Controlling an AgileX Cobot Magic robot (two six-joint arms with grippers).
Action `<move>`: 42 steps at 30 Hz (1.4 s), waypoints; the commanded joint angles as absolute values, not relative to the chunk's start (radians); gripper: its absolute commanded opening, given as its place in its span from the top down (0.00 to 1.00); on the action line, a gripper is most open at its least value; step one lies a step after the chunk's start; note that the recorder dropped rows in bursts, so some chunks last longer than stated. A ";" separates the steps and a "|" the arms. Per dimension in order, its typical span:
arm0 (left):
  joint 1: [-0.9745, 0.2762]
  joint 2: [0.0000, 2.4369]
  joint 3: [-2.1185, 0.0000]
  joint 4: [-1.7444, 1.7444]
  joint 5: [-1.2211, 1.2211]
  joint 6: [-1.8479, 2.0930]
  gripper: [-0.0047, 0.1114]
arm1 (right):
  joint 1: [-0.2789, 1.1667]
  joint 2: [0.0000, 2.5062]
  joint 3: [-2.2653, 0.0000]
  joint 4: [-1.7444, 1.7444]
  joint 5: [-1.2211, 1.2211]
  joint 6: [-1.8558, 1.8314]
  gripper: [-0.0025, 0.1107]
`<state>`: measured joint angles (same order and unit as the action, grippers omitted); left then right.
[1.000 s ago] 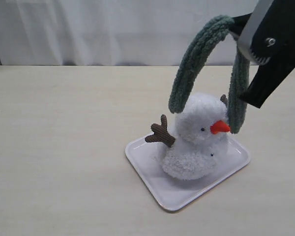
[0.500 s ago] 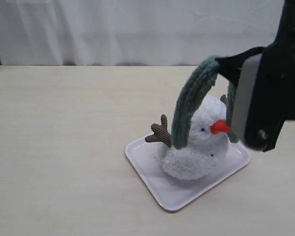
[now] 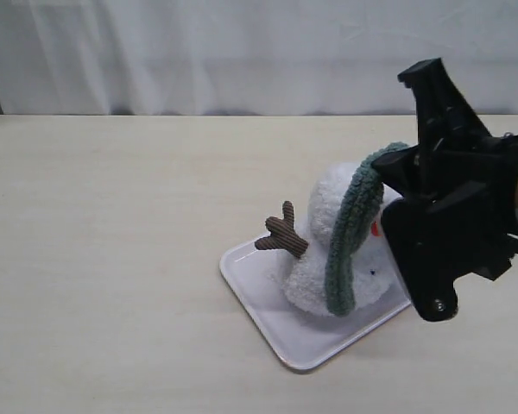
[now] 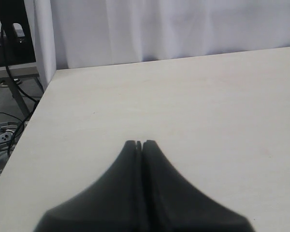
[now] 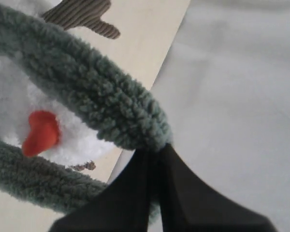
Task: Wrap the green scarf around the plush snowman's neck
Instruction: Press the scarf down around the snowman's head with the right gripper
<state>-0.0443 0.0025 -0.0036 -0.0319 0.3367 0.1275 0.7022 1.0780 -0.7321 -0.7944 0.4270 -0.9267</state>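
The plush snowman stands on the white tray, with one brown twig arm sticking out to the left. The green scarf hangs from my right gripper in front of it. My right gripper is shut on the scarf's middle beside the snowman's head, and its arm hides the snowman's face in the exterior view. Close up, the green scarf runs on both sides of the orange nose, pinched in my right gripper. My left gripper is shut with nothing in it, over bare table.
A white curtain hangs behind the light wooden table. In the left wrist view the table's edge shows, with cables and a stand beyond it.
My right gripper has come down with the scarf, from high above the snowman to beside its head. The scarf has come down in front of the snowman and the arm now covers the face.
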 commanded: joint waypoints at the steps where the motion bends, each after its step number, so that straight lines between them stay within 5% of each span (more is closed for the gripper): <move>1: -0.040 0.000 0.000 -0.039 0.325 0.129 0.96 | 0.705 1.127 -0.731 -0.910 0.406 -0.836 0.94; 15: -0.040 0.000 0.000 -0.039 0.325 0.129 0.96 | 0.569 1.228 -0.733 -1.021 0.128 -0.740 0.94; 36: -0.040 0.000 0.000 -0.037 0.325 0.129 0.96 | 0.569 1.331 -0.751 -1.194 0.180 -0.619 0.93; 42: -0.040 0.000 0.000 -0.037 0.325 0.129 0.96 | 0.569 1.331 -0.794 -1.194 0.178 -0.426 0.73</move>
<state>-0.0443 0.0025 -0.0036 -0.0319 0.3367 0.1275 0.5729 1.3329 -0.7765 -1.1890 0.1777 -0.5137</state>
